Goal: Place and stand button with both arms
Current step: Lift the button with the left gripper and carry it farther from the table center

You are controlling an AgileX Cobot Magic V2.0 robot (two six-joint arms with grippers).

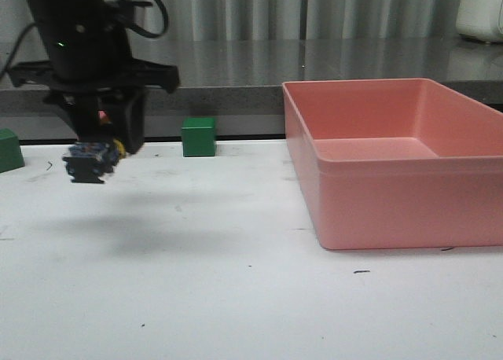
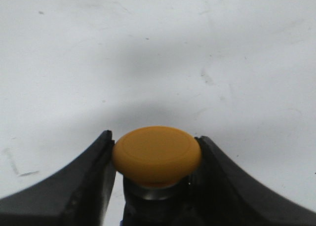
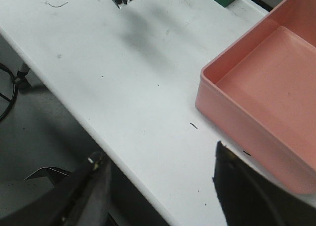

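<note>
1. The left gripper (image 1: 94,152) hangs above the white worktop (image 1: 236,297), well to the left of the pink bin (image 1: 393,171), and is clamped on the button (image 1: 90,159).
2. The button is held clear of the worktop; its dark blocky base with blue parts sticks out below the gripper, and a shadow lies on the surface beneath it.
3. In the left wrist view the yellow cap (image 2: 157,156) sits between the two black fingers (image 2: 84,186), both pressing against its sides, with the collar just under the cap.
4. The right gripper (image 3: 158,186) hovers off the near edge of the worktop, on the near side of the pink bin, its fingers spread wide apart with nothing between them.
5. A green cube (image 1: 198,136) stands at the far edge of the worktop, between the held button and the pink bin.
6. A second green cube (image 1: 9,149) sits at the picture's left edge, farther from the bin than the button.
</note>
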